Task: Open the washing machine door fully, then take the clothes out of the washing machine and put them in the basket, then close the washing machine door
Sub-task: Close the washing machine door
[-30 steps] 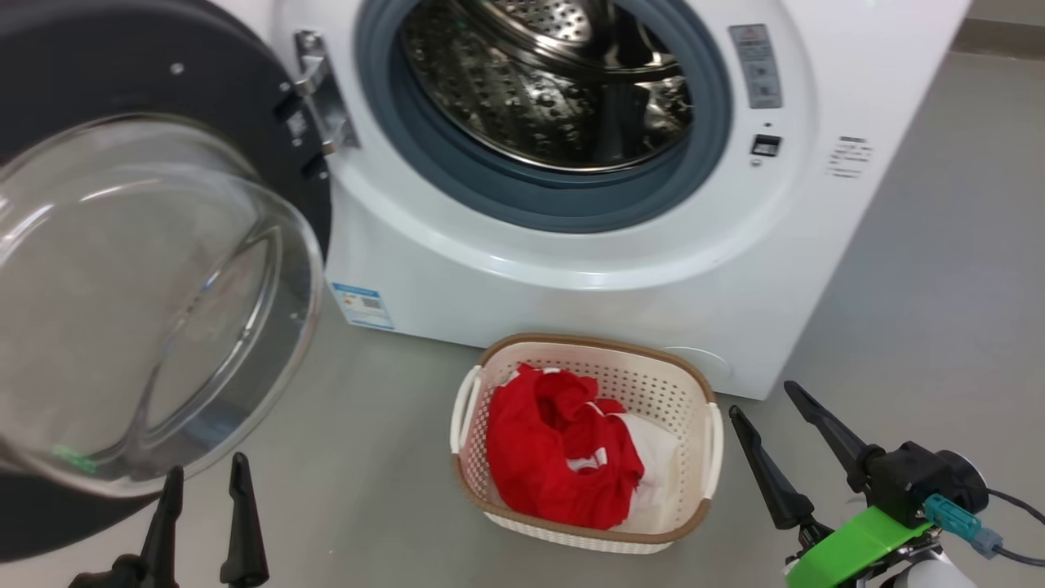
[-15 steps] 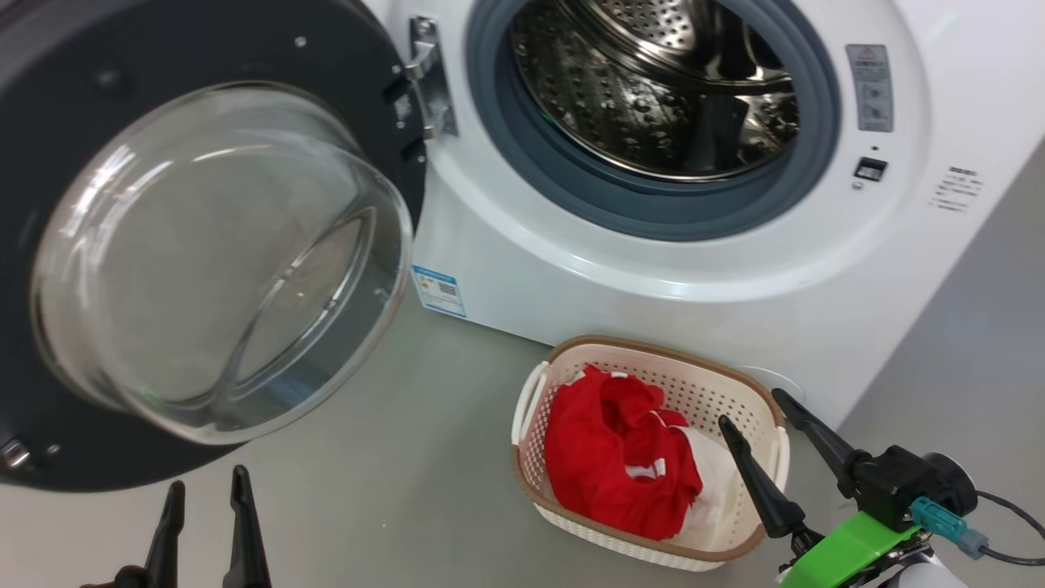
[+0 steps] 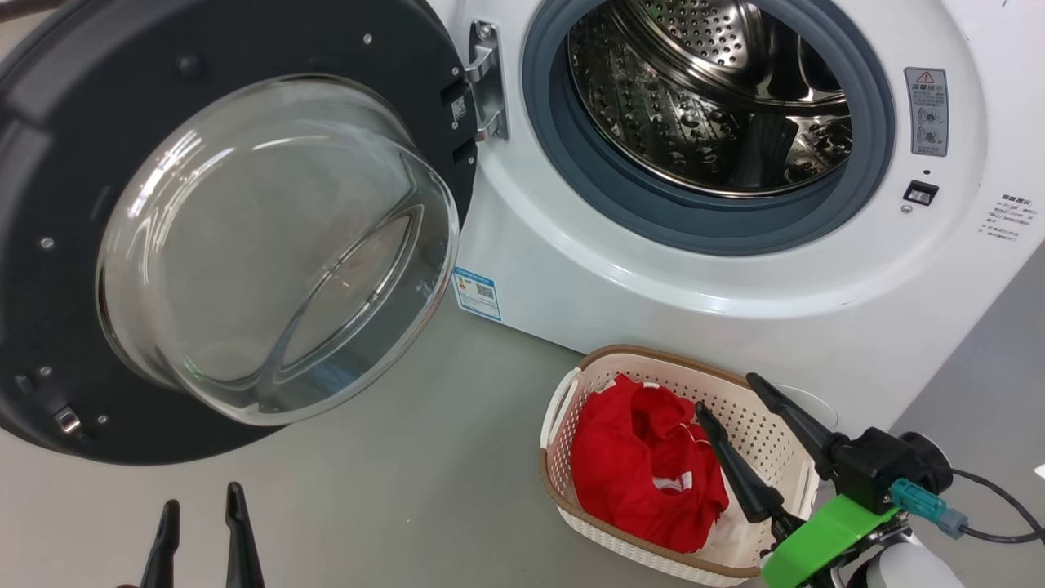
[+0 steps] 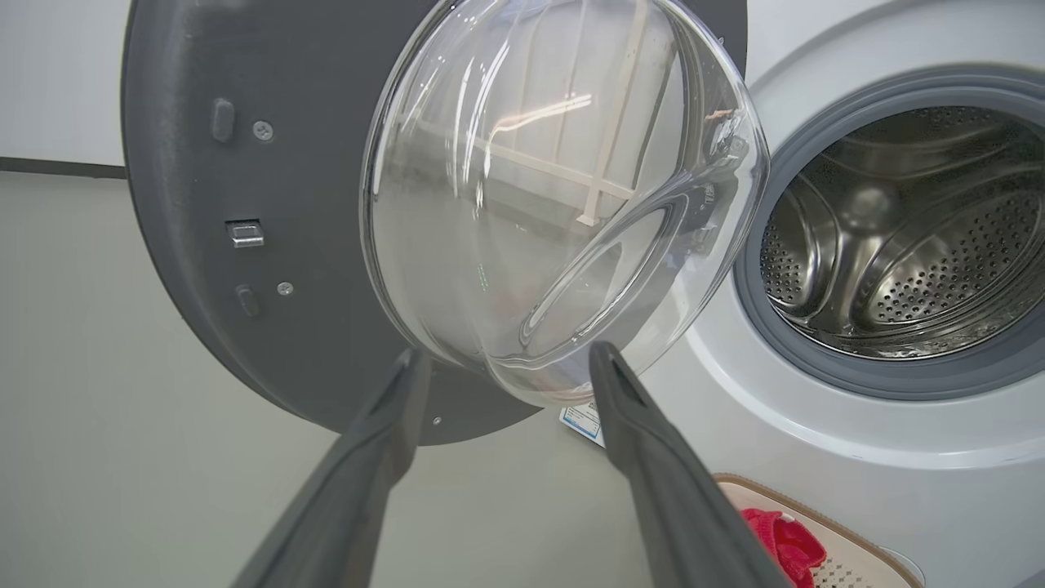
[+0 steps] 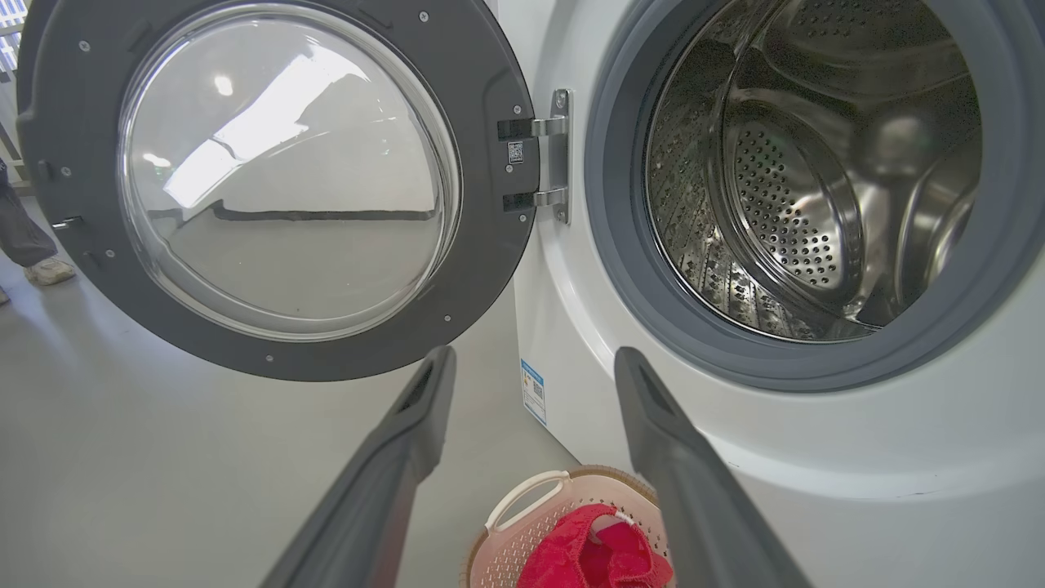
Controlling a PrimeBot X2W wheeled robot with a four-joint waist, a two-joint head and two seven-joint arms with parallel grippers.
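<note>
On the left, the washing machine door (image 3: 49, 163) is hanging wide open, its glass bowl bulging toward the left gripper (image 3: 202, 500), which is hovering low with its fingers spread and empty. If it pushes on that slick curve, I reckon the fingers could be sliding off, leaving the door ajar. Further right, the washing machine (image 3: 588, 278) is showing a bare drum, and the clothes (image 3: 645, 474) are lying in the basket (image 3: 629, 356) at its foot. The right gripper (image 3: 726, 392), spread wide and empty, is hovering over the basket, possibly within the door's swing.
</note>
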